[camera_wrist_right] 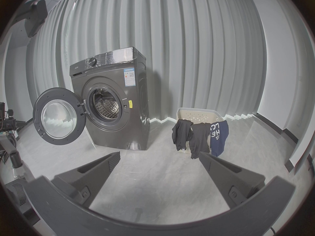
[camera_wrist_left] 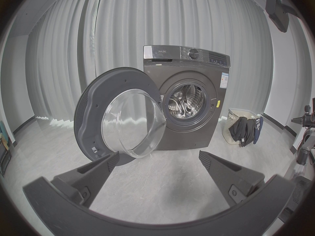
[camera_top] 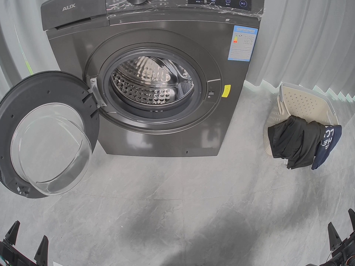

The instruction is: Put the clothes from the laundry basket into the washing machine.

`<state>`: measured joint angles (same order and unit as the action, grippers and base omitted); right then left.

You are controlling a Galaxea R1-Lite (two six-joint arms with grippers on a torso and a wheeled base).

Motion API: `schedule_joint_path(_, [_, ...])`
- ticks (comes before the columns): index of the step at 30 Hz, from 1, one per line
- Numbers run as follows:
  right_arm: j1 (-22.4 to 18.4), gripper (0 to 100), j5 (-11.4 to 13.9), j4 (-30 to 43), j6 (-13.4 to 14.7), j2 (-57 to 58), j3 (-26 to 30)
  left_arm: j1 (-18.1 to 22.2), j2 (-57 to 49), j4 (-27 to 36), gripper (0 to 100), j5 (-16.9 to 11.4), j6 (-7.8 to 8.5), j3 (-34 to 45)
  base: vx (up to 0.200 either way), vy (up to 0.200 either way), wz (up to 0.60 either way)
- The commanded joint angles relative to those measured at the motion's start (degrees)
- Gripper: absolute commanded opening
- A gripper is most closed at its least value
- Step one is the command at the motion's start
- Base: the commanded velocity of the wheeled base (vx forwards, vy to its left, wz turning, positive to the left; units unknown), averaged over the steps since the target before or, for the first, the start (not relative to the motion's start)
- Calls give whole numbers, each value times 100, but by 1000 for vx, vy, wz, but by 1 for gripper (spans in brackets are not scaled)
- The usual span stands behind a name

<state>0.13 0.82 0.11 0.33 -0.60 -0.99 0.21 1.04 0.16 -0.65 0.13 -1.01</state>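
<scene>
Clothes wait in the laundry basket [camera_top: 307,98], so the job stands at its first step: nothing is picked up and the drum [camera_top: 151,80] looks bare. From the head view, the washing machine [camera_top: 159,141] faces the robot with its door [camera_top: 48,93] swung wide to the machine's right. The basket sits on the floor [camera_top: 185,204] to the machine's left, just off its front corner. A black garment [camera_top: 296,141] and a navy garment [camera_top: 327,141] hang over the basket's near rim. The left gripper [camera_top: 29,229] and the right gripper [camera_top: 340,218] are both low, well short of the machine, each with its fingers spread and empty.

In the left wrist view, the left gripper [camera_wrist_left: 158,154] has its jaws apart with nothing between them. It points at the machine's front, the open door nearer to it than the drum, the basket beyond the machine's left side.

In the right wrist view, the right gripper [camera_wrist_right: 159,154] is likewise parted and holds nothing. It faces the floor between the machine and the basket, with the draped clothes [camera_wrist_right: 197,136] nearly straight ahead.

By my reading, the right arm is the better placed. The next move calls for closing the gap to the basket, then pinching the black garment where it folds over the rim, lifting it free without dragging the basket along
</scene>
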Motion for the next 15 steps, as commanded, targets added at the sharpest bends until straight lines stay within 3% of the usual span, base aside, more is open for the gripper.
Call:
schedule_joint_path(1, [-5,100,6,7,-7,60,90,6,-77,2,100,3,4,92,0,-200,0])
schedule_joint_path(15, [-13,100,6,7,-15,60,90,6,-77,2,100,3,13,92,0,-200,0])
